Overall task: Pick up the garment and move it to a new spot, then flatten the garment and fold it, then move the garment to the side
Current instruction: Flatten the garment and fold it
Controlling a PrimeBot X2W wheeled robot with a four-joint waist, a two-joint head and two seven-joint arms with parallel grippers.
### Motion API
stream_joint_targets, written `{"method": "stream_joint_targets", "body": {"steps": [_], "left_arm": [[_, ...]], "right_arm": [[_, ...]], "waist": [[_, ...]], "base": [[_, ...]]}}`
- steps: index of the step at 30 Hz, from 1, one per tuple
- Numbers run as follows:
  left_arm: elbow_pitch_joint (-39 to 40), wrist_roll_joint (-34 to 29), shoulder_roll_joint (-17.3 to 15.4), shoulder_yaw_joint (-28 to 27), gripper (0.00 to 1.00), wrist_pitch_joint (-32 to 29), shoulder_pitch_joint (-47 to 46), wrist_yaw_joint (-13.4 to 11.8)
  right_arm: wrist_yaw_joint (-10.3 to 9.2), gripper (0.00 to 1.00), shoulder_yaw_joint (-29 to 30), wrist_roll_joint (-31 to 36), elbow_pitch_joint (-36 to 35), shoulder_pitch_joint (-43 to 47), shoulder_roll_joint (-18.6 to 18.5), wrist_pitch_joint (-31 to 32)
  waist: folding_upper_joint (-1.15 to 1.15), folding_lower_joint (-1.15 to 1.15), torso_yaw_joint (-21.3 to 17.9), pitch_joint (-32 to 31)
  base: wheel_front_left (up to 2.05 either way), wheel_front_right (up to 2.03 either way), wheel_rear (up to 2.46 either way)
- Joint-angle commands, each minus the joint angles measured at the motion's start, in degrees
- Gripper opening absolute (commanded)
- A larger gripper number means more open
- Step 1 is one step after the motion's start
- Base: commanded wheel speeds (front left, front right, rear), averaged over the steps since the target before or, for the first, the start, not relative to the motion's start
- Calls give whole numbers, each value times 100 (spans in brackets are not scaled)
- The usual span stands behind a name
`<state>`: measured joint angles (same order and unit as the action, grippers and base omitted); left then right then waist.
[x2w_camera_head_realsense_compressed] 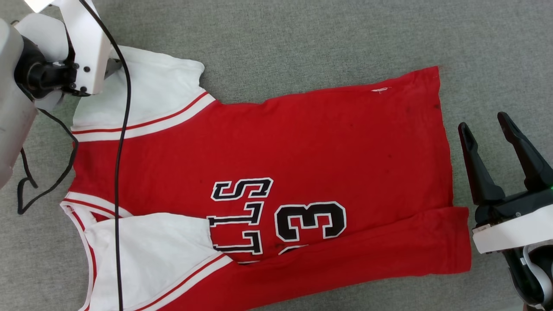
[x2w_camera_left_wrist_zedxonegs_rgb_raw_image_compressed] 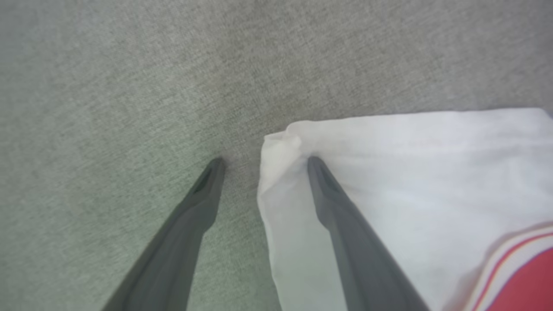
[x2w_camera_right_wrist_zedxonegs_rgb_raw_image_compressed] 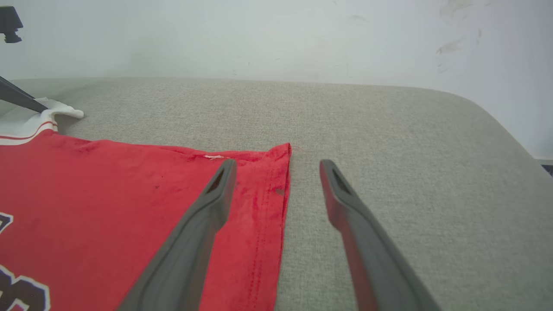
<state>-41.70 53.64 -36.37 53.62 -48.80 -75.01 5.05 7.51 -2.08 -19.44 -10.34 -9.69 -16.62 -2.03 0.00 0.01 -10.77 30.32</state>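
On the grey surface (x2w_camera_head_realsense_compressed: 302, 34) the garment (x2w_camera_head_realsense_compressed: 302, 147) lies flat with its near side folded in, my left jaws wide apart over the far white sleeve (x2w_camera_left_wrist_zedxonegs_rgb_raw_image_compressed: 389, 151), my right jaws wide apart by the hem (x2w_camera_right_wrist_zedxonegs_rgb_raw_image_compressed: 283, 190), so next I should pinch and fold.

Your head camera looked steeply down on the garment (x2w_camera_head_realsense_compressed: 337, 142) spread over the grey surface (x2w_camera_head_realsense_compressed: 302, 34). Your left wrist camera sat close above its white sleeve (x2w_camera_left_wrist_zedxonegs_rgb_raw_image_compressed: 410, 172). Your right wrist camera looked low across the red hem (x2w_camera_right_wrist_zedxonegs_rgb_raw_image_compressed: 270, 207) toward a wall (x2w_camera_right_wrist_zedxonegs_rgb_raw_image_compressed: 276, 39). All three shared the garment.
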Motion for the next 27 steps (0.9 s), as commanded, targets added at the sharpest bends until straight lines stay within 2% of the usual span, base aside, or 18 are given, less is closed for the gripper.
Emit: {"method": "stream_joint_targets", "body": {"steps": [1, 2, 3, 4, 9, 15, 20, 27], "left_arm": [[-106, 28, 60, 98, 100, -49, 190, 32], [-137, 38, 73, 138, 88, -84, 245, 42], [-154, 47, 84, 164, 38, -96, 290, 71], [-161, 82, 94, 172, 0, -95, 332, 92], [-117, 124, 165, 131, 0, 225, 333, 149], [7, 121, 268, 62, 0, 732, 298, 189], [288, 109, 305, 129, 0, 1152, 423, 223], [876, 37, 272, 295, 0, 1582, 591, 235]], "right_arm": [[-5, 100, 11, -40, 44, -96, -23, -61], [-5, 100, 22, -50, 71, -103, -40, -61], [-5, 100, 31, -64, 99, -105, -59, -70], [-5, 100, 42, -76, 122, -114, -74, -72], [-5, 100, 136, -144, 231, -281, -195, -68], [-5, 100, 150, -216, 316, -610, -617, 186], [-5, 100, -199, -569, 488, -1117, -1292, 1017], [-6, 100, -1069, -1455, 951, -1955, -2374, 2824]], "waist": [[0, -1, -8, 43], [0, -1, -1, 45], [0, -1, 8, 41], [0, -1, 18, 31], [0, -1, 126, -165], [0, -1, 310, -526], [0, -1, 535, -815], [0, -1, 862, -975]], "base": [[0, 0, 0], [0, 0, 0], [0, 0, 0], [0, 0, 0], [0, 0, 0], [0, 0, 0], [0, 0, 0], [0, 0, 0]]}}
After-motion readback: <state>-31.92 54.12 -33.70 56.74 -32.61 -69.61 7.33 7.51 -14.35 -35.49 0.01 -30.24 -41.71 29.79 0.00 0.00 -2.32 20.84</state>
